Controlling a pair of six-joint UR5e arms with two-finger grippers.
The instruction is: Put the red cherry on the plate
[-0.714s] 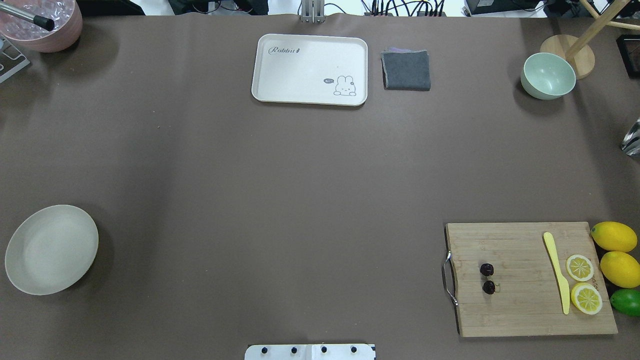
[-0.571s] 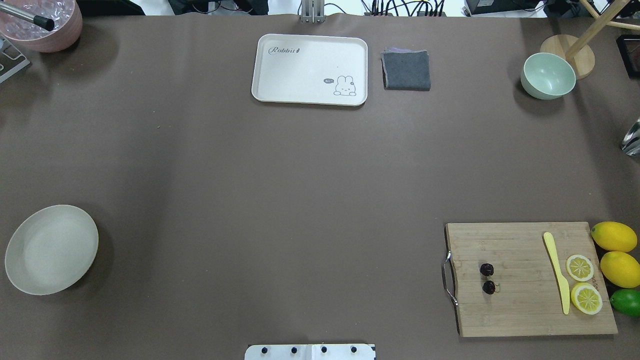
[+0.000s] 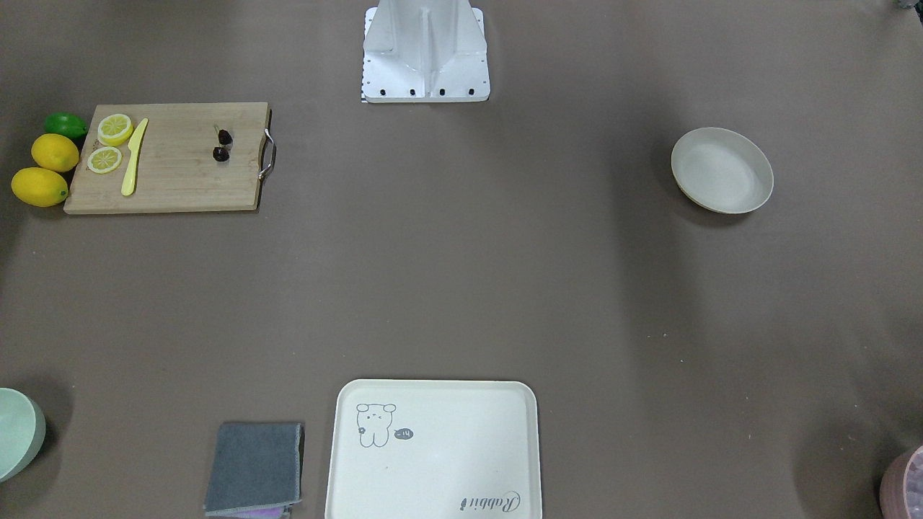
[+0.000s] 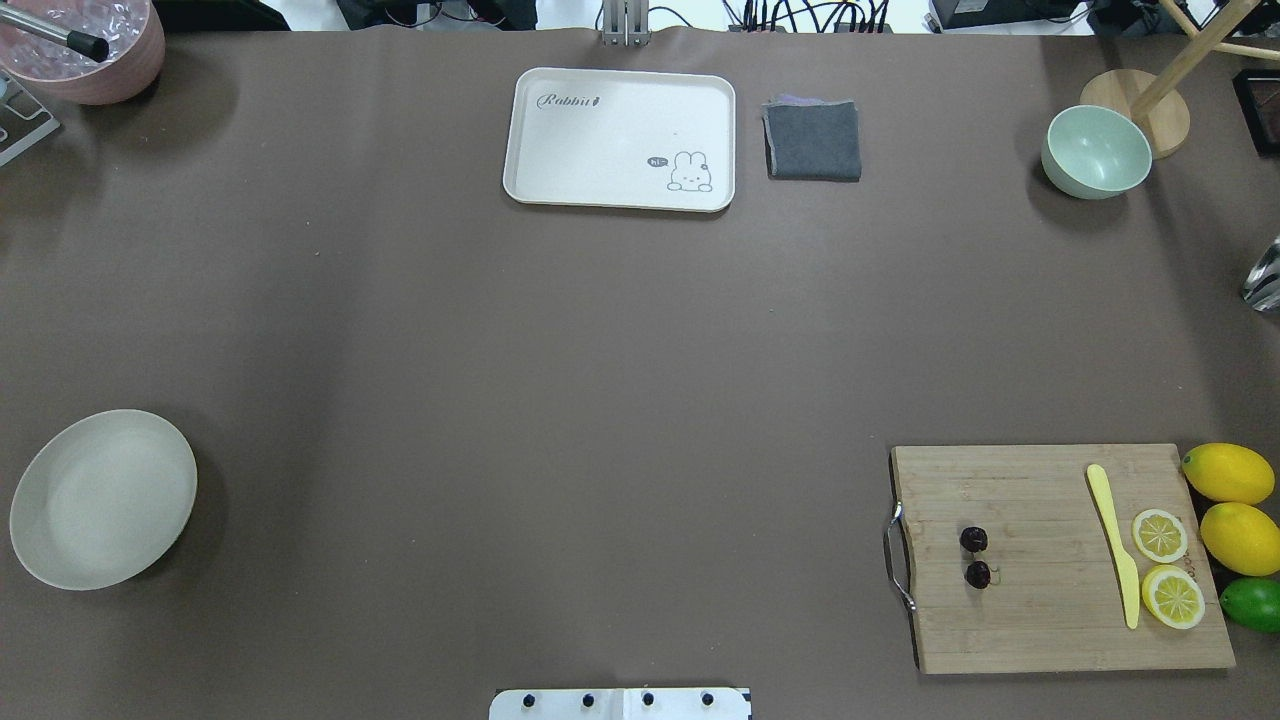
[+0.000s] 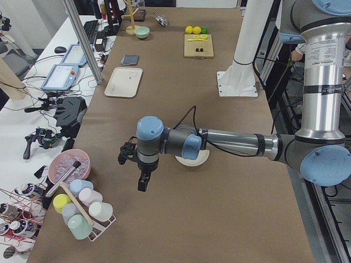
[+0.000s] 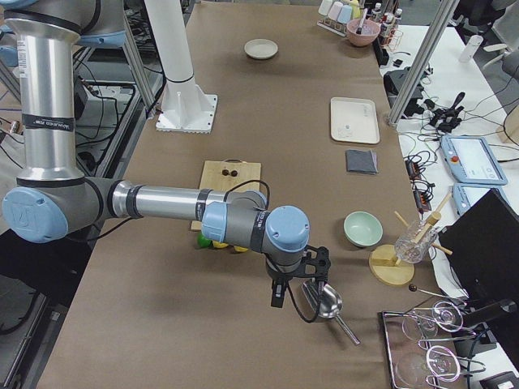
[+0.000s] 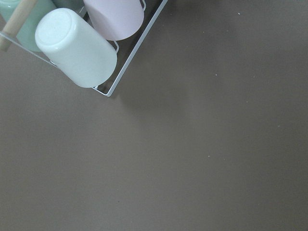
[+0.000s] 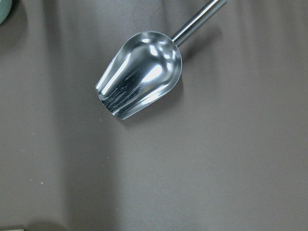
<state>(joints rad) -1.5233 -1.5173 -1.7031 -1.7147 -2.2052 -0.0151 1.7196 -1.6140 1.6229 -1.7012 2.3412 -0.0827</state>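
The cream tray (image 4: 600,150) carries the script word "Rabbit" in one corner, and a small drawn animal sits beside a speech bubble reading "hi~"; no other writing can be read. The red cherry (image 4: 975,557), two dark fruits on one thin stem, lies on the wooden cutting board (image 4: 1040,620) near its metal-handled end, at the right front of the table (image 4: 600,400). The plate (image 4: 100,500) sits well apart at the table's left side.

The arms show only in the two side views. The left fingers (image 5: 143,182) hang over the table's left end near a wire rack of cups (image 5: 82,211), farther from the cherry than the plate is. The right fingers (image 6: 276,296) hang at the right end just beside a metal scoop (image 6: 324,301), also well apart from the cherry. I cannot tell how far either pair is open, but neither holds anything.

The left wrist camera looks down on a white cup (image 7: 77,48) and a pink one in the rack. The right wrist camera shows the scoop lying on the table
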